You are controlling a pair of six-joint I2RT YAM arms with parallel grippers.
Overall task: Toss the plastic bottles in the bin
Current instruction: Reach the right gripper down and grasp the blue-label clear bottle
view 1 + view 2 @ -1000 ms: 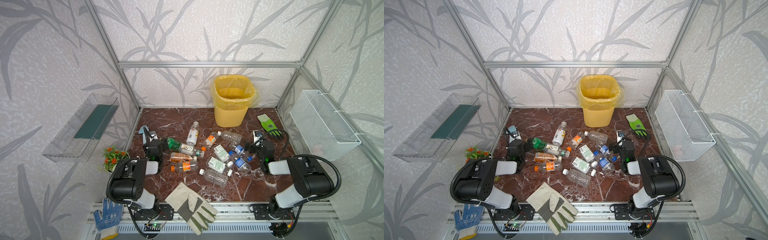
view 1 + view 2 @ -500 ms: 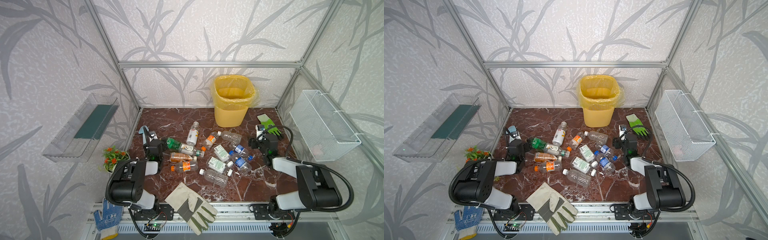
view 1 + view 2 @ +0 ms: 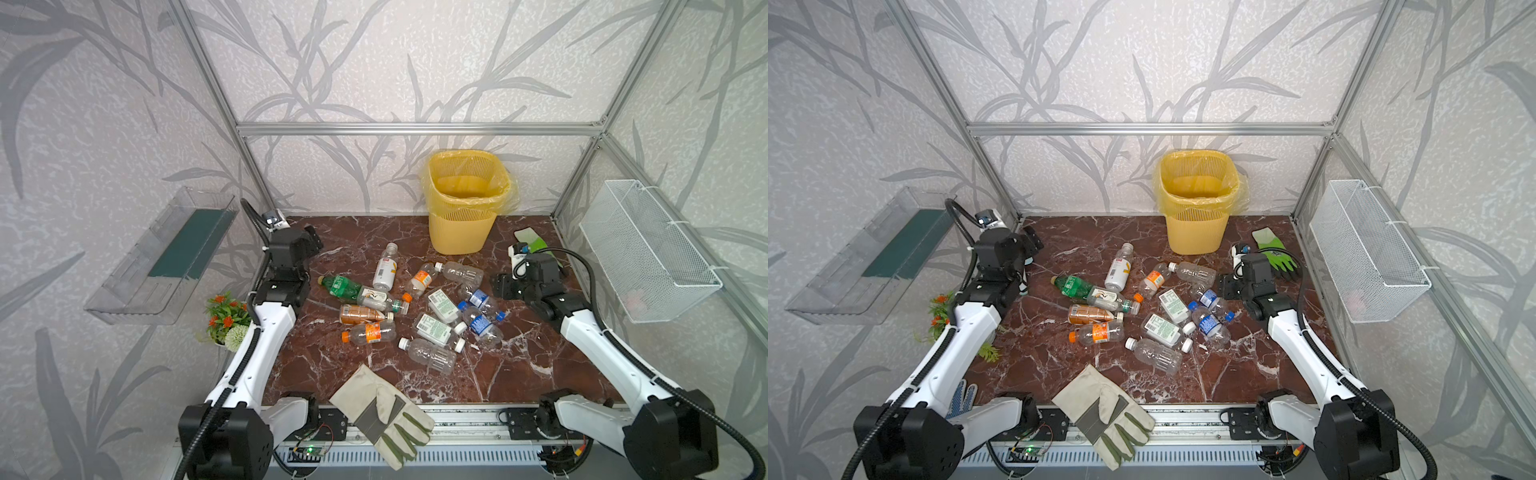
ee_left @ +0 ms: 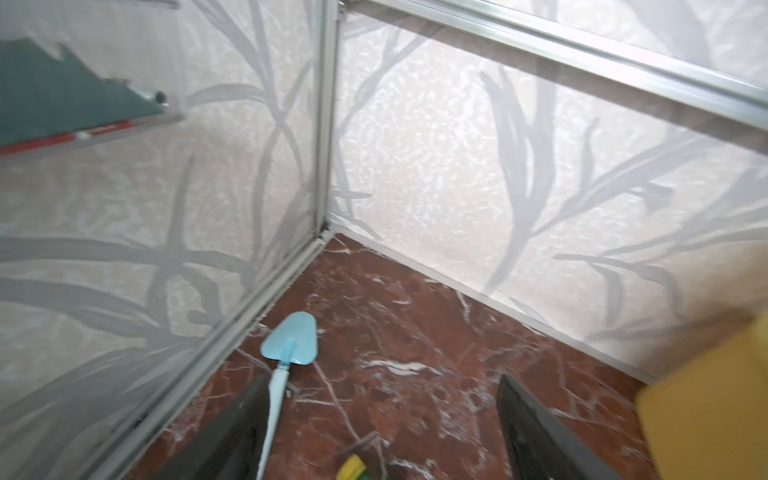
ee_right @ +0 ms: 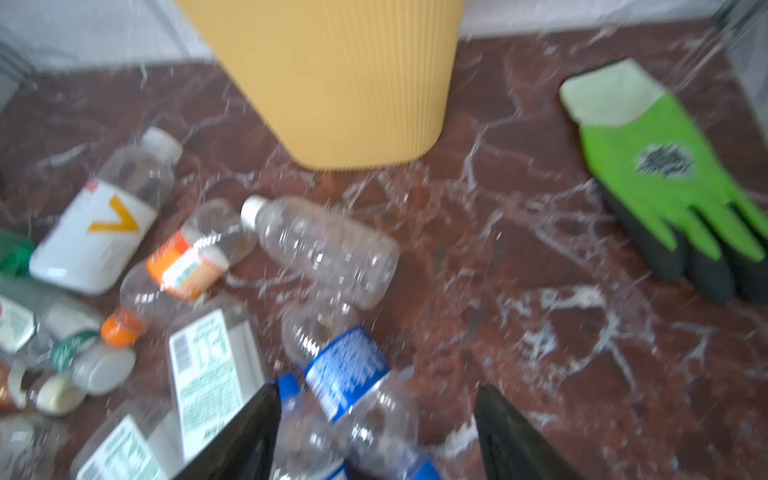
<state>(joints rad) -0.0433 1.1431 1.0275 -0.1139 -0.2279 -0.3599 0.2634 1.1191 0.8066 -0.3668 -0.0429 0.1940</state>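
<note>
Plastic bottles (image 3: 444, 305) lie scattered on their sides across the middle of the red marble bench (image 3: 332, 374). A green bottle (image 3: 340, 284) and an amber bottle (image 3: 359, 314) are on the left of the heap, and blue-labelled bottles (image 3: 481, 323) are on its right.

Bin (image 3: 461, 232) stands upright at the back edge, right of centre, apart from the nearest bottle.

Left gripper (image 4: 380, 380) is near the back left corner, fingers apart with nothing between them. A small blue spade (image 4: 291, 340) lies on the bench beside one finger.

Right gripper (image 5: 376, 388) is at the right side of the heap. Its fingers are apart over one of the blue-labelled bottles, not clamped on it. The wrist view is blurred.

Green glove (image 5: 648, 166) lies near the back right corner. Pale work glove (image 3: 382, 411) overhangs the front edge.
</note>
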